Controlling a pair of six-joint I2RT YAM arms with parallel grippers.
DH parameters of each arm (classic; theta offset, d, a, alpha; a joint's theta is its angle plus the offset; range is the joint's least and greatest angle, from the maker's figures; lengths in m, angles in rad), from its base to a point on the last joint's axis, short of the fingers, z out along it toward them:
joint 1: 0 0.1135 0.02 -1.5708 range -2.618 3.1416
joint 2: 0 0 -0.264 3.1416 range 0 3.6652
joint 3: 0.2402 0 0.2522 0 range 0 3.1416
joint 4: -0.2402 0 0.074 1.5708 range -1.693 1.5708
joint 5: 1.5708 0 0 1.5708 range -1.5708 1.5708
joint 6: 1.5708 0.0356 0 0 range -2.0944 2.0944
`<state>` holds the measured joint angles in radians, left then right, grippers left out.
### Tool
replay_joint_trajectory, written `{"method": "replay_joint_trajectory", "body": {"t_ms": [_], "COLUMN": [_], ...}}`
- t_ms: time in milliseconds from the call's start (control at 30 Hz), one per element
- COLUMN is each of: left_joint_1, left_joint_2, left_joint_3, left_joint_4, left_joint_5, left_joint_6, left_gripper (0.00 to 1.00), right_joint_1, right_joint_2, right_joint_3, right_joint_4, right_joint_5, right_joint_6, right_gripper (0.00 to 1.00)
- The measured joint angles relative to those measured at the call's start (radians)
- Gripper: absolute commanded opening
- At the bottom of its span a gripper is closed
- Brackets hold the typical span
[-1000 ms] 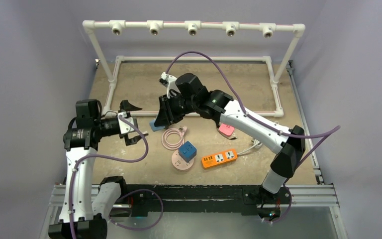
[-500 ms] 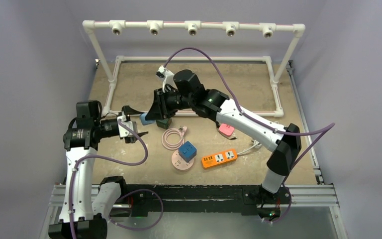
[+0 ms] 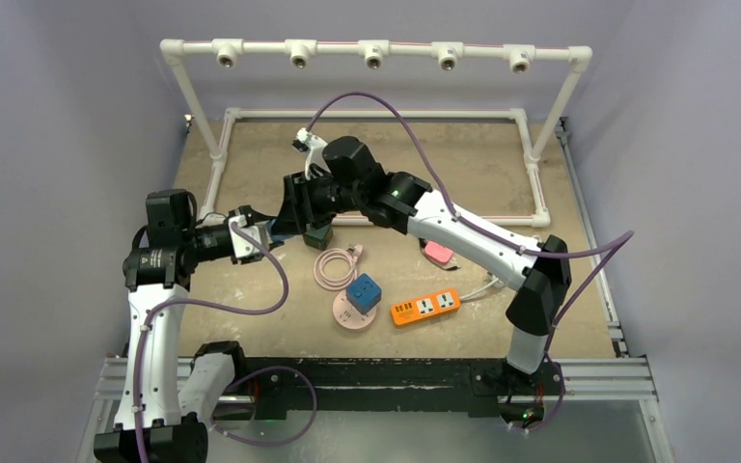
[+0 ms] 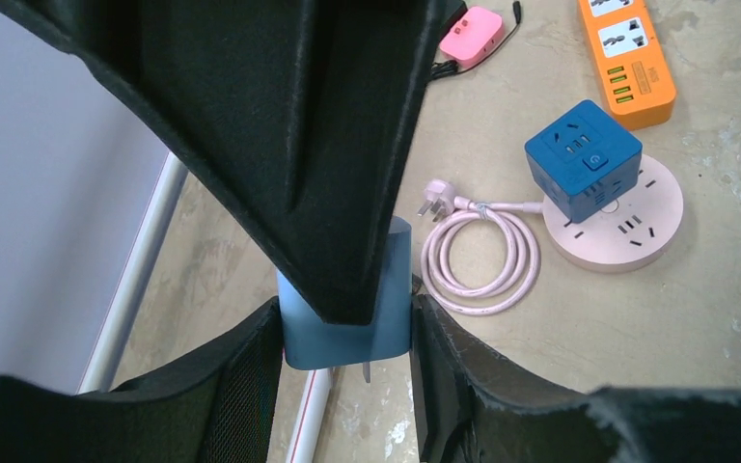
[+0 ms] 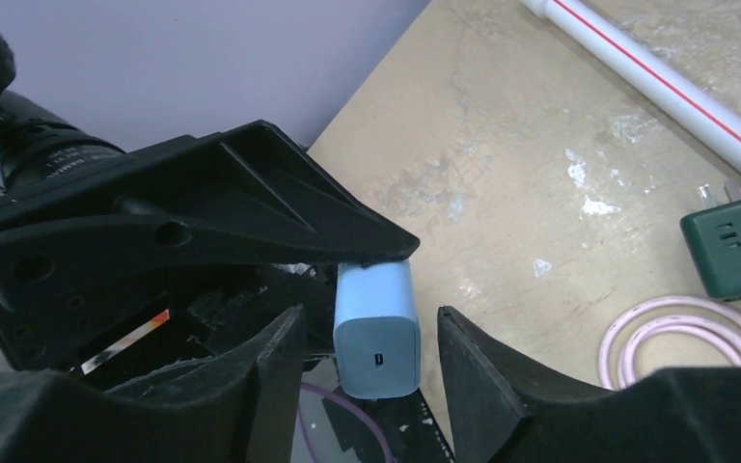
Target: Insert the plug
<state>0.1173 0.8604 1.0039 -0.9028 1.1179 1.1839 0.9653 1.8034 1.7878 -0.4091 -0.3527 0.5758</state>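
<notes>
The plug [image 4: 347, 338] is a light blue charger block, held above the table at the left between both grippers. My left gripper [image 4: 345, 309] is shut on it, one pad pressed against each side, and a metal prong pokes out below. My right gripper [image 5: 369, 316] stands open around the plug's [image 5: 376, 333] other end, with a gap on each side. One right finger lies across the plug in the left wrist view. From above, the plug [image 3: 272, 232] is mostly hidden where the left gripper [image 3: 262, 232] and right gripper [image 3: 286, 220] meet.
An orange power strip [image 3: 425, 307], a blue cube socket [image 3: 364, 292] on a pink round base [image 3: 349, 316], a coiled pink cable [image 3: 333, 265], a green adapter [image 3: 317, 235] and a pink device [image 3: 439, 252] lie mid-table. A white pipe frame [image 3: 376, 48] borders the back.
My right gripper carried the plug leftward to my left gripper. The left jaws closed onto the plug and the right jaws opened off it.
</notes>
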Motion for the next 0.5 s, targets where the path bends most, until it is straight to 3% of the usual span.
{"method": "replay_joint_trajectory", "body": {"t_ms": [67, 133, 200, 333, 400, 433, 500], "left_joint_1": [0.0, 0.0, 0.0, 0.0, -0.001, -0.001, -0.001], "left_joint_2": [0.0, 0.002, 0.004, 0.004, 0.006, 0.006, 0.006], "left_joint_3": [0.0, 0.0, 0.0, 0.0, 0.0, 0.0, 0.0], "left_joint_4": [0.008, 0.014, 0.022, 0.023, 0.024, 0.021, 0.011], "left_joint_5": [-0.006, -0.013, -0.021, -0.029, -0.031, -0.031, -0.032], "left_joint_6": [-0.01, -0.017, -0.023, -0.032, -0.037, -0.036, -0.033], "left_gripper": [0.15, 0.15, 0.14, 0.14, 0.18, 0.31, 0.84], "right_joint_1": [0.013, 0.026, 0.037, 0.045, 0.044, 0.045, 0.048], "right_joint_2": [0.003, 0.003, 0.003, 0.003, 0.003, 0.003, 0.003], "right_joint_3": [0.009, 0.01, 0.01, 0.015, 0.015, 0.015, 0.017], "right_joint_4": [-0.01, -0.021, -0.034, -0.055, -0.056, -0.058, -0.066], "right_joint_5": [0.031, 0.053, 0.073, 0.112, 0.117, 0.122, 0.136], "right_joint_6": [0.0, -0.002, -0.002, -0.01, -0.013, -0.015, -0.018], "right_gripper": [0.6, 0.56, 0.47, 0.15, 0.08, 0.05, 0.0]}}
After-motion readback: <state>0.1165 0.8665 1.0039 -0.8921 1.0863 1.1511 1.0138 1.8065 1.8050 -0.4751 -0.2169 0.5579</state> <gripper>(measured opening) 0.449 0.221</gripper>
